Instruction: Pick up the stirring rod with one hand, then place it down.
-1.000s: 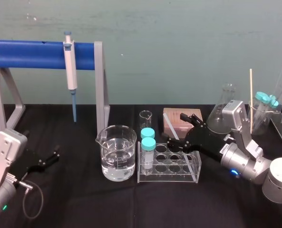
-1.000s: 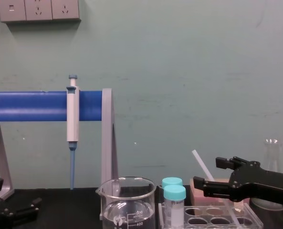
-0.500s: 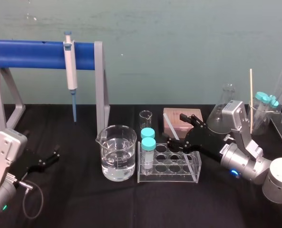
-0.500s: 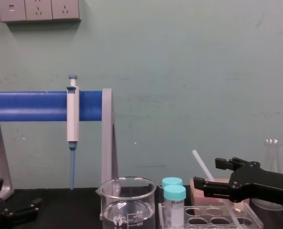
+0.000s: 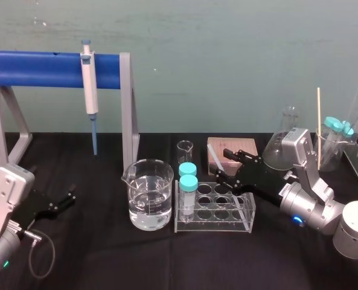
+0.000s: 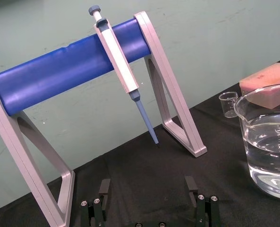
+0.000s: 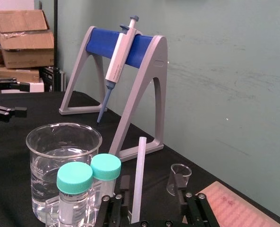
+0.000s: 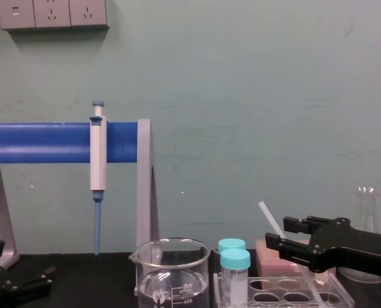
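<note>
Stirring rod leans tilted in the clear tube rack, centre-right of the desk. Its top end points far-left, w/ a pink block just behind. Right claw is around the rod's upper part, fingers apart, one each side; can't tell if either touches. Left claw rests near-left on the desk, fingers wide.

Black-clothed table, blue-barred pipette stand, water beaker, clear tube rack, small beaker, pink block, conical flask
</note>
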You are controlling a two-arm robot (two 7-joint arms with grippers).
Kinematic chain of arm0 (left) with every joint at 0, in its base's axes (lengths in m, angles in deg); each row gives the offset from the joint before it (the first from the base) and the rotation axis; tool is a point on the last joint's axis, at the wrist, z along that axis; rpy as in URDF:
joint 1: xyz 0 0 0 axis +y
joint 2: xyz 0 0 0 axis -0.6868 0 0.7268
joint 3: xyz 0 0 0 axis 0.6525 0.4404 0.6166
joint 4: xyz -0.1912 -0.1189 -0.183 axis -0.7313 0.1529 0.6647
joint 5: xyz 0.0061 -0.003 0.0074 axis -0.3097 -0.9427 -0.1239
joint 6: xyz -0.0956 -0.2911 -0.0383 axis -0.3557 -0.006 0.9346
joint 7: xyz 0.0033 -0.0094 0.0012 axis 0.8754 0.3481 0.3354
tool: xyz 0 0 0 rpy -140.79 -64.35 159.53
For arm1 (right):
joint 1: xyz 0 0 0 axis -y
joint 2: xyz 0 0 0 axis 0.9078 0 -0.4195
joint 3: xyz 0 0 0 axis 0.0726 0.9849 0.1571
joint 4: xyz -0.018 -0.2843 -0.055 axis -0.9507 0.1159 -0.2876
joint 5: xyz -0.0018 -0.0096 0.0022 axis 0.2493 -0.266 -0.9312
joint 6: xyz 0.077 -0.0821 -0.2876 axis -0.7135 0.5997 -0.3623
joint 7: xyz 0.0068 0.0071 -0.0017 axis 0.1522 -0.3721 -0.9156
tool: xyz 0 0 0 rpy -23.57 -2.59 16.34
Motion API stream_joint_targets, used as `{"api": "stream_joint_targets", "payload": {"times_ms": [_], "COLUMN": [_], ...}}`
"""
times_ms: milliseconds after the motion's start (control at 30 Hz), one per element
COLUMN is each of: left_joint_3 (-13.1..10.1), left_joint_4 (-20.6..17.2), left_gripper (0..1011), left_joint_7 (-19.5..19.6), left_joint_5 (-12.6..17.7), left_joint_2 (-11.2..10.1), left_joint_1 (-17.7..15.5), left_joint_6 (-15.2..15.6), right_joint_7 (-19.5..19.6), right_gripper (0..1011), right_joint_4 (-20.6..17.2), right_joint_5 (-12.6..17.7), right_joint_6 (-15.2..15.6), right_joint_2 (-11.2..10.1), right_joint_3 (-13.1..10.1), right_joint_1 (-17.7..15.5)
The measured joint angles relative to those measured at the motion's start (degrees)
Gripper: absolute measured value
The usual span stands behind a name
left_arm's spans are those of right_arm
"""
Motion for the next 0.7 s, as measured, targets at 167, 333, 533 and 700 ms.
{"api": "stream_joint_targets", "payload": {"times_ms": [167,333,533,700], "left_joint_3": [0.0,0.0,0.0,0.0], "left_joint_4": [0.0,0.0,0.0,0.0], "left_gripper": [1000,1000,1000,1000], "left_joint_7": [0.0,0.0,0.0,0.0], "left_joint_5": [0.0,0.0,0.0,0.0], "left_joint_2": [0.0,0.0,0.0,0.0], "left_joint_1": [0.0,0.0,0.0,0.0], "left_joint_6": [0.0,0.0,0.0,0.0], "right_joint_7": [0.01,0.04,0.06,0.08], "right_gripper": [449,263,114,67], "right_joint_4": [0.0,0.0,0.0,0.0], "right_joint_5": [0.0,0.0,0.0,0.0], "right_joint_6": [0.0,-0.01,-0.01,-0.01], "right_joint_2": [0.0,0.0,0.0,0.0], "right_joint_3": [0.0,0.0,0.0,0.0], "right_joint_1": [0.0,0.0,0.0,0.0]}}
